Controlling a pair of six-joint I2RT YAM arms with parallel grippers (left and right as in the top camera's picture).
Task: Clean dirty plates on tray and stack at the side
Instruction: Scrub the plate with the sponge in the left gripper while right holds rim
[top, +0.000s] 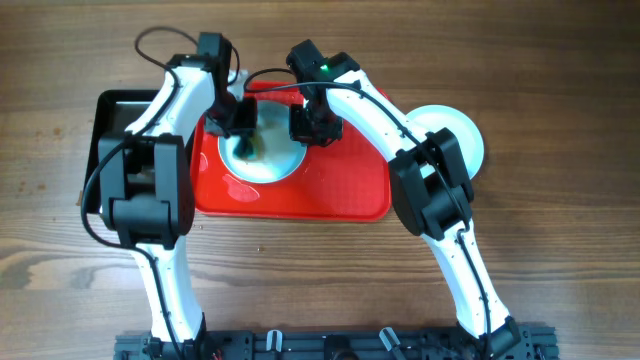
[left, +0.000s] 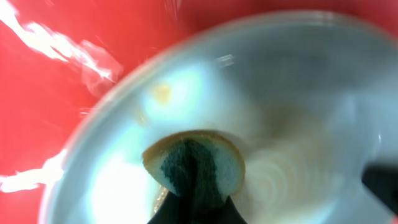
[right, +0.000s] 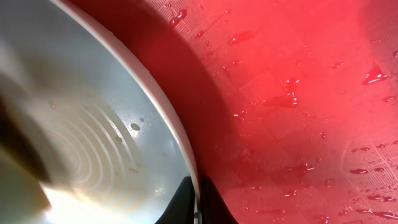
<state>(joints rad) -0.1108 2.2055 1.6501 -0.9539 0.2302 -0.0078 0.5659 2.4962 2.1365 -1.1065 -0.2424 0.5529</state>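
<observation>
Blurred sponge (left: 194, 165), clamped in left claw (left: 193, 208), hides part of plate (left: 298, 87) (right claw (right: 198, 205) pinches its rim).

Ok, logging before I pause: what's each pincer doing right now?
Left pincer: closed on the sponge.
Right pincer: closed on the plate, at its rim.

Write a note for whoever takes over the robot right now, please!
The left gripper is shut on a sponge, pressed to the plate on the red tray.
The right gripper pinches that plate's rim.
Done: a second plate lies on the table, right of the tray; one or a stack, cannot tell.
Left: finish scrubbing this plate, then stack it there.
</observation>
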